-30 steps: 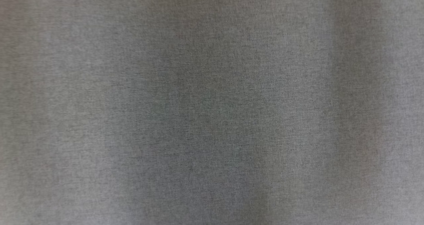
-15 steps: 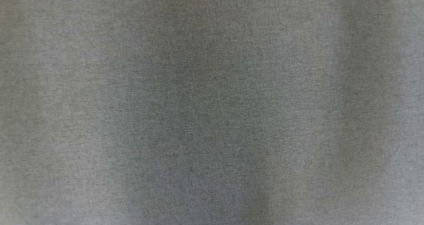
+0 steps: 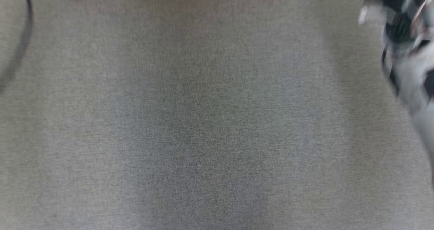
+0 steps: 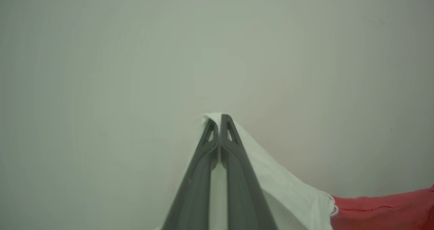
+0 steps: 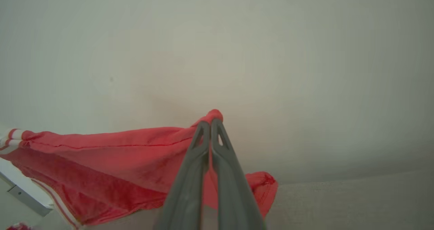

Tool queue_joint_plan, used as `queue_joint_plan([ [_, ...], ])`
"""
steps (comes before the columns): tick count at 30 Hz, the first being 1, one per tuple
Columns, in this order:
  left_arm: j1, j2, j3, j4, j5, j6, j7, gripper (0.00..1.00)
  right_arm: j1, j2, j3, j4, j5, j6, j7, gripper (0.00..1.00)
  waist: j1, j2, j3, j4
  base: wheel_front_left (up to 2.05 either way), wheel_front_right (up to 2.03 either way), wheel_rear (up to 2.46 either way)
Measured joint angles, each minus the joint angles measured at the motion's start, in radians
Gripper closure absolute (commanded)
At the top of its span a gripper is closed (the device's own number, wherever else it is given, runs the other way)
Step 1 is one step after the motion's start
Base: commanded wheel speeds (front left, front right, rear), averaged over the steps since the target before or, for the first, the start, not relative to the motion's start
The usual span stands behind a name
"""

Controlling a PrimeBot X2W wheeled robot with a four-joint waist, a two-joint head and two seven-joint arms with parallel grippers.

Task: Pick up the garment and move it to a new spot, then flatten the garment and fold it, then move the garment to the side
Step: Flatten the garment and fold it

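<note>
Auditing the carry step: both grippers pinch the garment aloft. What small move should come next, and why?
Probably lower both arms together onto the grey surface, jaws kept shut. The left gripper pinches a white corner, the right gripper a red corner of the garment; its edge spans between them and the rest hangs loose, so laying it down taut should start it flat.

The garment [image 5: 112, 155] is red w/ a white part & stripy edge, up in the air, pulled wide.
</note>
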Motion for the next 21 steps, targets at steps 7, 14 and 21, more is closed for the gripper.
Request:
queue_joint_plan([
  [7, 0.489, 0.022, 0.141, -0.349, 0.019, 0.142, 0.000, 1.00, 0.337, -0.075, 0.026, -0.165, 0.040, 0.000, -0.008, 1.00, -0.0001, 0.0000, -0.080, -0.001, 0.00, 0.00, 0.00],
  [14, 0.917, -0.018, 0.245, -0.539, 0.022, 0.207, 0.000, 1.00, 0.591, -0.108, 0.014, -0.271, 0.048, 0.000, 0.006, 1.00, -0.0001, -0.0001, -0.148, 0.000, 0.00, 0.00, 0.00],
  [21, 1.243, -0.132, 0.358, -0.589, 0.058, 0.210, 0.000, 1.00, 0.814, -0.111, -0.002, -0.335, 0.040, 0.000, 0.027, 1.00, -0.0001, -0.0001, -0.209, 0.000, 0.00, 0.00, 0.00],
])
